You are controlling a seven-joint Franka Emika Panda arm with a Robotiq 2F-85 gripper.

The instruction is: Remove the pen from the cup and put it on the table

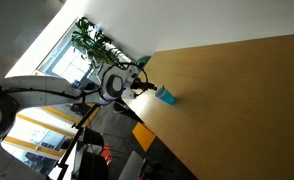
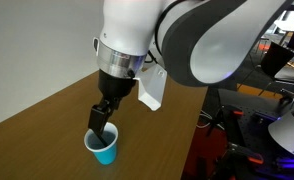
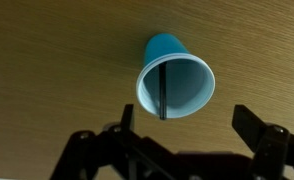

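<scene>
In the wrist view the jaws come in from 6 o'clock, dark and spread wide apart, released and gripping nothing. Between them, toward 12 o'clock, stands the cup (image 3: pixel 175 80), turquoise, with its open mouth facing the camera and its base farther off at 12 o'clock. The pen (image 3: pixel 162 92) is inside the cup, a thin dark stick running from the bottom up to the rim at about 6 o'clock, just to the 9 o'clock side of the mouth's middle. Neither jaw touches it. The cup rests upright on the light brown tabletop (image 3: pixel 47 60).

In an exterior view the white arm (image 2: pixel 137 40) reaches down from 12 o'clock, and the jaws hang right over the cup (image 2: pixel 104 150), close to its rim; whether they touch it cannot be told. The tabletop (image 2: pixel 37 130) shows bare wood around the cup.

In an exterior view the cup (image 1: pixel 167 96) stands near the tabletop (image 1: pixel 247 90) edge, with the arm (image 1: pixel 117 82) at its 9 o'clock. Farther back, toward 11 o'clock, a leafy plant (image 1: pixel 92 40) stands by a bright window (image 1: pixel 57 60).
</scene>
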